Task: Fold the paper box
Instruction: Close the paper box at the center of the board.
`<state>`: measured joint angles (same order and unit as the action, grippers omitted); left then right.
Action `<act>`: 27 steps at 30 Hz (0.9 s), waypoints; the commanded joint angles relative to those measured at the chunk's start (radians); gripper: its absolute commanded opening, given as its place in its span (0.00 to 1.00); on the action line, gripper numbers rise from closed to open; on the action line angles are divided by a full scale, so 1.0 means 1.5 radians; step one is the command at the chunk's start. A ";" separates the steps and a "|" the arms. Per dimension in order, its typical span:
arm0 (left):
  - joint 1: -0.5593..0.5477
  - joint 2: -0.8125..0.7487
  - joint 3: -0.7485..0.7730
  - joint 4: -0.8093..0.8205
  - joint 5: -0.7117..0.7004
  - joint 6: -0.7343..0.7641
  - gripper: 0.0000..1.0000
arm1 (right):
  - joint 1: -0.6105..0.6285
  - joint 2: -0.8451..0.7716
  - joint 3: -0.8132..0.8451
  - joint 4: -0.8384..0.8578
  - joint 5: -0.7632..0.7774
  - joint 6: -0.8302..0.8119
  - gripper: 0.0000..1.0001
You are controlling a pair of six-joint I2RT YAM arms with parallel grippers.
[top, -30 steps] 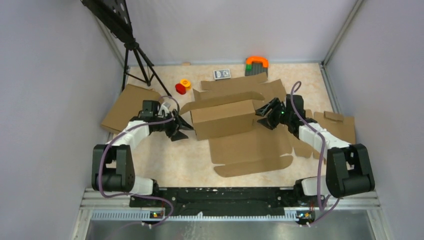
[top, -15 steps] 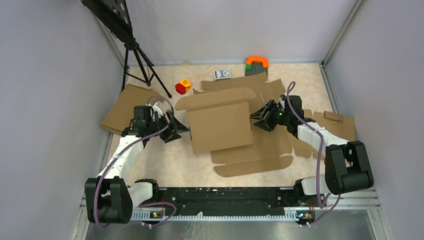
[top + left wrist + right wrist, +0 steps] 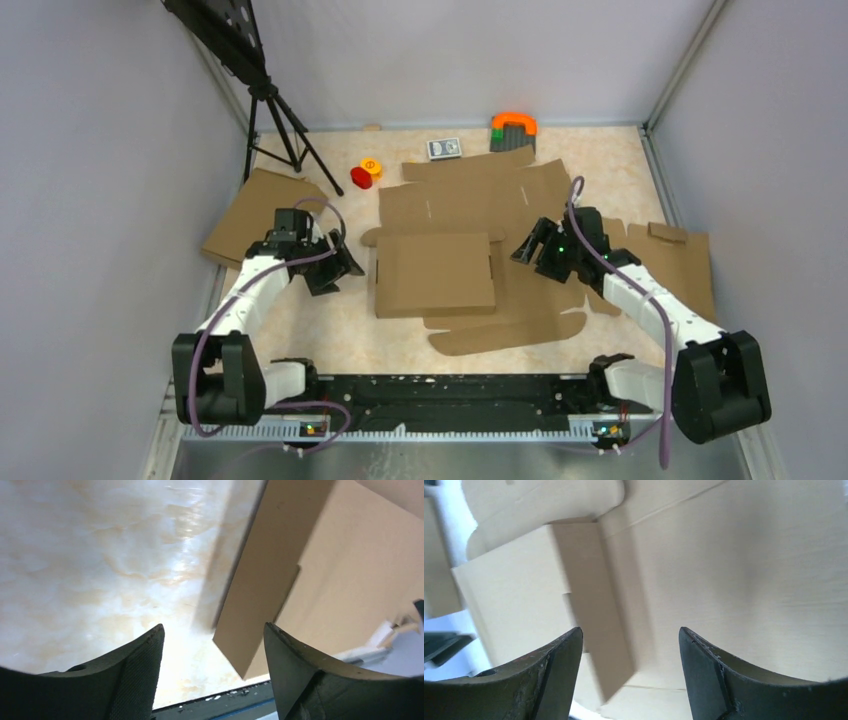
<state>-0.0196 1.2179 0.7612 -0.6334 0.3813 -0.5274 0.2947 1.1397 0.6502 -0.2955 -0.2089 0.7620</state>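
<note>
Table top, seen from above.

- Paper box (image 3: 470, 235): large brown corrugated cardboard die-cut sheet with flaps and crease lines, at the centre of the beige marbled table (image 3: 330, 325). Its far panels lie spread flat toward 12 o'clock. A closed, shallow box with side walls lies on top at the middle. A long rounded flap sticks out at 6 o'clock.
- Left gripper (image 3: 338, 270): at 9 o'clock, just beside the box's left edge. Jaws released and wide, gripping nothing. In the left wrist view (image 3: 214, 627) a blurred cardboard edge (image 3: 260, 590) slants down ahead of the gap, clear of both black fingers (image 3: 135, 675).
- Right gripper (image 3: 530, 247): at 3 o'clock, above the box's right-hand panels. Jaws likewise released, nothing between them. The right wrist view (image 3: 630, 630) shows mostly pale cardboard and a crease below the fingers (image 3: 724, 680).
- Plain brown cardboard slab (image 3: 255, 215) at 10 o'clock, well apart from the box.
- Brown cardboard pieces (image 3: 672, 255) at 3 o'clock, near the table's edge.
- Black tripod (image 3: 280, 130) at 11 o'clock.
- Small red cylinder (image 3: 360, 178) touching a yellow disc (image 3: 371, 166), just beyond the box's far left corner.
- Blue-and-white card pack (image 3: 444, 148) and an orange-and-green block (image 3: 513, 127) at 12 o'clock.
</note>
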 commanded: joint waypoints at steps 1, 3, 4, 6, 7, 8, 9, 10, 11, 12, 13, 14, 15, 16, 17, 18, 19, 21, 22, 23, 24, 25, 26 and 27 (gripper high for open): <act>-0.001 -0.035 0.030 -0.036 -0.136 0.009 0.75 | -0.019 0.014 0.046 -0.075 0.130 -0.124 0.71; -0.001 -0.077 0.030 -0.028 -0.161 0.009 0.76 | -0.040 0.016 0.049 -0.063 0.103 -0.147 0.71; -0.002 -0.102 0.027 -0.016 -0.152 0.013 0.76 | -0.051 0.013 0.048 -0.047 0.074 -0.158 0.71; -0.001 -0.153 0.012 0.022 -0.096 0.025 0.77 | -0.063 0.006 0.048 -0.005 0.005 -0.190 0.72; -0.002 -0.179 0.000 0.042 -0.057 0.030 0.77 | -0.064 0.008 0.053 0.009 -0.029 -0.210 0.73; -0.002 -0.193 -0.011 0.063 -0.019 0.030 0.76 | -0.064 0.012 0.066 0.015 -0.057 -0.223 0.74; -0.005 -0.202 -0.019 0.076 0.010 0.024 0.76 | -0.064 0.025 0.082 0.017 -0.072 -0.227 0.76; -0.010 -0.203 -0.024 0.081 0.031 0.018 0.75 | -0.064 0.039 0.095 0.021 -0.084 -0.226 0.78; -0.020 -0.200 -0.025 0.082 0.045 0.015 0.75 | -0.065 0.054 0.107 0.028 -0.097 -0.224 0.81; -0.030 -0.194 -0.024 0.083 0.053 0.013 0.75 | -0.066 0.072 0.115 0.043 -0.112 -0.220 0.83; -0.040 -0.186 -0.026 0.082 0.060 0.009 0.75 | -0.068 0.094 0.127 0.067 -0.133 -0.217 0.83; -0.050 -0.177 -0.027 0.084 0.061 0.007 0.75 | -0.071 0.115 0.134 0.077 -0.154 -0.213 0.82; -0.059 -0.169 -0.029 0.086 0.063 0.005 0.74 | -0.072 0.140 0.155 0.093 -0.174 -0.211 0.80; -0.070 -0.162 -0.031 0.088 0.062 0.003 0.74 | -0.073 0.162 0.168 0.102 -0.194 -0.214 0.79; -0.082 -0.157 -0.033 0.088 0.058 0.000 0.74 | -0.073 0.187 0.188 0.105 -0.212 -0.223 0.78; -0.094 -0.157 -0.035 0.090 0.053 -0.002 0.73 | -0.073 0.210 0.220 0.103 -0.226 -0.228 0.77; -0.105 -0.159 -0.035 0.089 0.047 -0.003 0.73 | -0.073 0.231 0.240 0.104 -0.236 -0.229 0.77; -0.130 -0.169 -0.034 0.082 0.035 -0.004 0.70 | -0.068 0.270 0.270 0.127 -0.249 -0.235 0.77; -0.147 -0.174 -0.030 0.071 0.027 -0.006 0.67 | -0.066 0.292 0.288 0.130 -0.254 -0.239 0.75; -0.165 -0.179 -0.025 0.053 0.016 -0.011 0.63 | -0.066 0.320 0.314 0.123 -0.254 -0.244 0.73; -0.186 -0.185 -0.023 0.039 0.011 -0.019 0.60 | -0.064 0.346 0.341 0.118 -0.261 -0.250 0.70; -0.209 -0.187 -0.019 0.026 0.011 -0.029 0.58 | -0.064 0.377 0.367 0.111 -0.275 -0.256 0.68; -0.232 -0.192 -0.016 0.013 0.012 -0.040 0.55 | -0.062 0.405 0.398 0.100 -0.289 -0.265 0.66; -0.257 -0.197 -0.017 0.005 0.010 -0.055 0.52 | -0.058 0.436 0.430 0.089 -0.301 -0.275 0.66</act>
<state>-0.2974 0.9649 0.7059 -0.5644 0.4107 -0.5507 0.1944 1.6699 1.1324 -0.1699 -0.5640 0.4152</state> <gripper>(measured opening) 0.567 0.672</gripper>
